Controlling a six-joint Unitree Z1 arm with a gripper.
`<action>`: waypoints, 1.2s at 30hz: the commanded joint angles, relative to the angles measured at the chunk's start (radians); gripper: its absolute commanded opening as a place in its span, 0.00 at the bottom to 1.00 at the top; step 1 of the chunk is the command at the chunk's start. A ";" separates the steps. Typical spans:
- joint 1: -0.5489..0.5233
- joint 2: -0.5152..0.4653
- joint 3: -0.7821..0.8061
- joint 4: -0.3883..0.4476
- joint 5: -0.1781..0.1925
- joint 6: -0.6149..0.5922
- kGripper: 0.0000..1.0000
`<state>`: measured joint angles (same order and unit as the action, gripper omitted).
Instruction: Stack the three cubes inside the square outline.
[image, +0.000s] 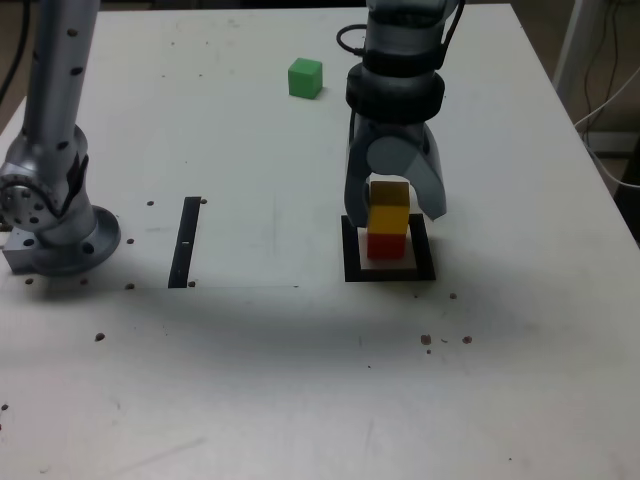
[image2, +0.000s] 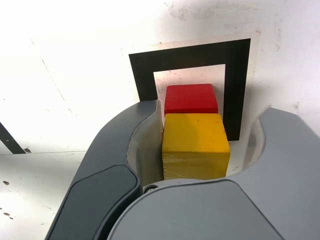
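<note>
The yellow cube sits on the red cube, and both stand inside the square outline. My gripper hangs straight over this stack with one finger on each side of the yellow cube. In the wrist view a gap shows between the yellow cube and one finger, so the jaws are open around it. The green cube lies alone on the table farther back, toward the exterior view's left of the gripper.
A narrow black strip lies flat on the white table at the exterior view's left of the outline. The arm's base stands at the far left. Cables hang past the table's right edge.
</note>
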<state>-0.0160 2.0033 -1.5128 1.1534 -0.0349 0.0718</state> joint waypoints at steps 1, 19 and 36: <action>-0.002 -0.007 0.003 -0.003 0.004 0.002 0.99; 0.098 -0.122 0.044 0.112 0.099 0.018 0.99; 0.461 -0.109 0.071 0.120 0.139 0.214 1.00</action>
<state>0.4126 1.8826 -1.4319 1.2764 0.1014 0.2624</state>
